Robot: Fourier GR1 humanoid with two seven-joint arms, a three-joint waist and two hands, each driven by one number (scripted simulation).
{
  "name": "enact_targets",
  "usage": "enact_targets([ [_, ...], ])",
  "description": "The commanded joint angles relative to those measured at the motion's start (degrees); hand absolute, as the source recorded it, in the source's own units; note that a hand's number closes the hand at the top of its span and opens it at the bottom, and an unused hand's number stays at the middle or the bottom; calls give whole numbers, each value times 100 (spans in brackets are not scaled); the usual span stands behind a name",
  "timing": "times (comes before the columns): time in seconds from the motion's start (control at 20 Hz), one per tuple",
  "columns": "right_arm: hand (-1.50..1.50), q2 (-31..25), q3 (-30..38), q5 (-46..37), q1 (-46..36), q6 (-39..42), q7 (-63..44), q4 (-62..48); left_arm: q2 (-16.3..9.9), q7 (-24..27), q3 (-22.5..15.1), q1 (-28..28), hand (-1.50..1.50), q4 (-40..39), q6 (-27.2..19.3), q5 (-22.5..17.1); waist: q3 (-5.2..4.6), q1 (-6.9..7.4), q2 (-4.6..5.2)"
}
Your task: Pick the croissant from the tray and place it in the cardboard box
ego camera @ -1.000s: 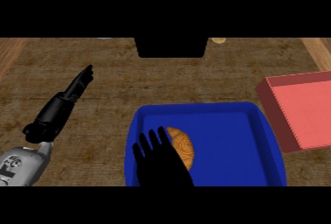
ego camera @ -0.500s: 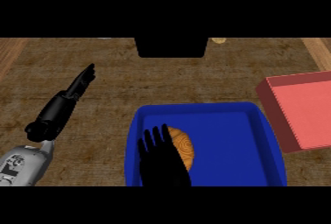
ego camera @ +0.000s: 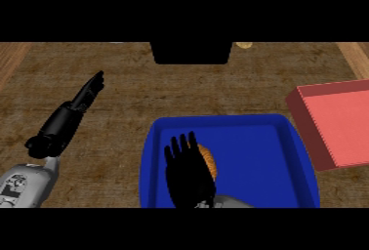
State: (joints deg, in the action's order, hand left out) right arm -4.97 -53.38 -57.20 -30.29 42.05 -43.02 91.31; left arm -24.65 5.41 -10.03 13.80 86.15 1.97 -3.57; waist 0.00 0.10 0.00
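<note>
Brown wooden counter (ego camera: 130,83) fills the frame, with a black block (ego camera: 191,52) at the top centre. At the lower middle sits a blue tray (ego camera: 288,161), and the croissant (ego camera: 208,160) lies in its left half, mostly hidden under the right hand (ego camera: 189,176). That hand comes in from the bottom edge with its fingers straight and spread over the croissant, pointing toward the top of the frame; they are not curled round it. At the right edge stands the box (ego camera: 338,127), reddish in colour, open at the top, just beside the tray's right corner. The left hand (ego camera: 79,105) rests at the left of the frame, fingers straight and together, well apart from the tray.

The step in hand looks like the reach for the pick, with no grasp made. Next, the fingers need to close round the croissant, lift it above the tray's wall, and carry it right to the box.
</note>
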Motion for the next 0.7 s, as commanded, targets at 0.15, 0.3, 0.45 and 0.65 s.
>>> enact_targets([
  [0.15,-150,-86,302,-388,362,-27,530,-69,44,-1,403,-110,0,82,359,111,0,-6,-4],
  [0.3,-150,210,521,-611,105,-130,739,-629,356,-256,298,183,0,-9,241,349,0,-7,1],
  [0.45,-150,426,334,-970,248,-427,554,-1039,188,-726,509,242,0,304,492,123,1,9,-3],
  [0.65,-150,93,533,-1306,415,-739,1077,-1151,402,-212,499,-193,0,328,477,496,0,9,-1],
])
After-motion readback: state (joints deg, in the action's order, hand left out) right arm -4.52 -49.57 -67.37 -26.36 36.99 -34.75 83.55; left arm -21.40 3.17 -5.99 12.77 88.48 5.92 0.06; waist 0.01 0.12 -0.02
